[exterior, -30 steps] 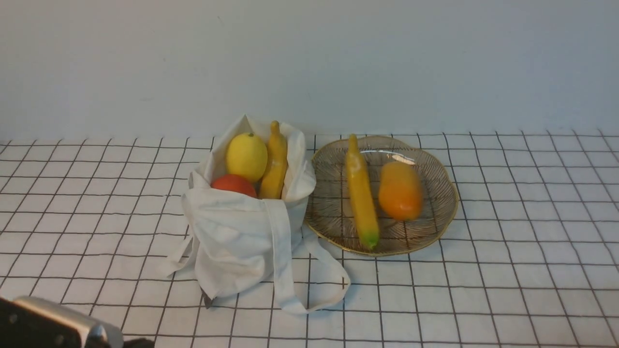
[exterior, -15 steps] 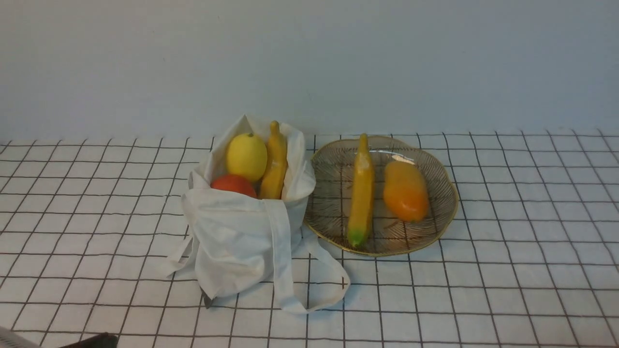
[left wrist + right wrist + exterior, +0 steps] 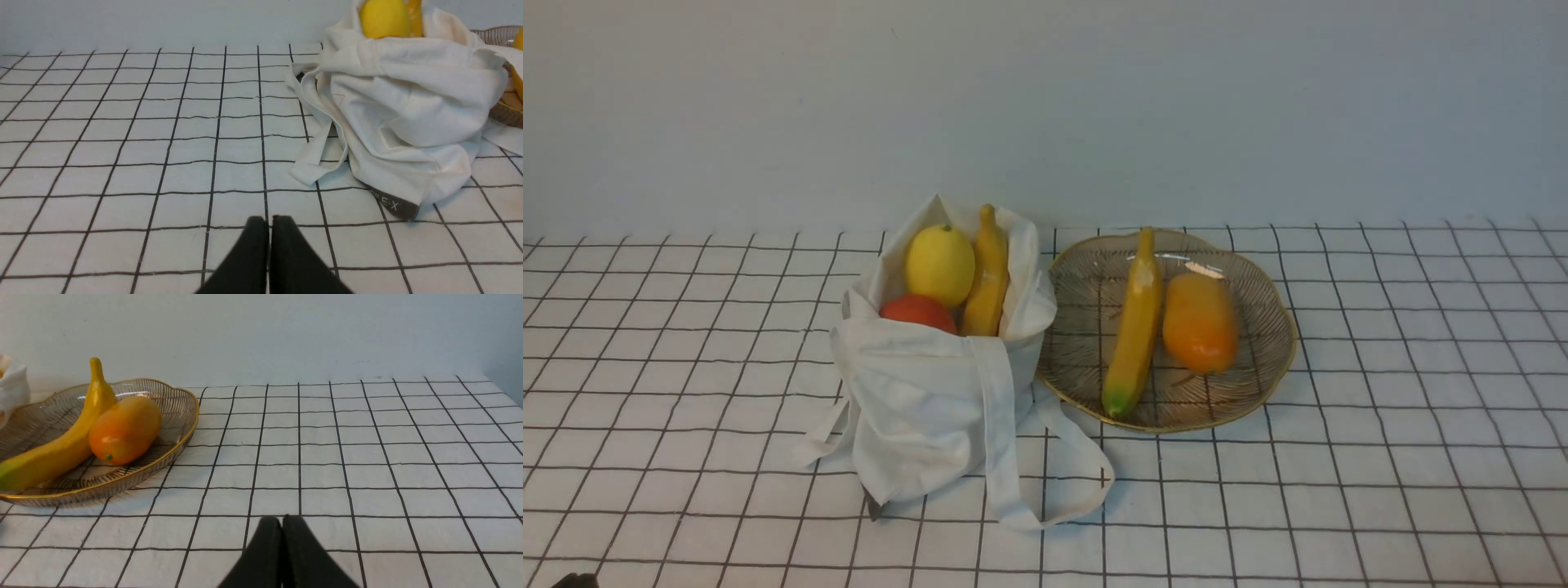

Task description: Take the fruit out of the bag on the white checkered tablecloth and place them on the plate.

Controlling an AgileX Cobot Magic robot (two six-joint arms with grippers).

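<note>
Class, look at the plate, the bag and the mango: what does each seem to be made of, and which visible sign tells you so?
Plate: probably clear glass, since the grid shows through its ribbing; shiny gold rim.
Bag: soft matte white cloth; it wrinkles, slumps and folds.
Mango: likely glossy plastic, with a smooth even skin and a sharp highlight, though real fruit cannot be ruled out.

Front view faces the wall; low wrist views share the plate [image 3: 1262, 384].
</note>
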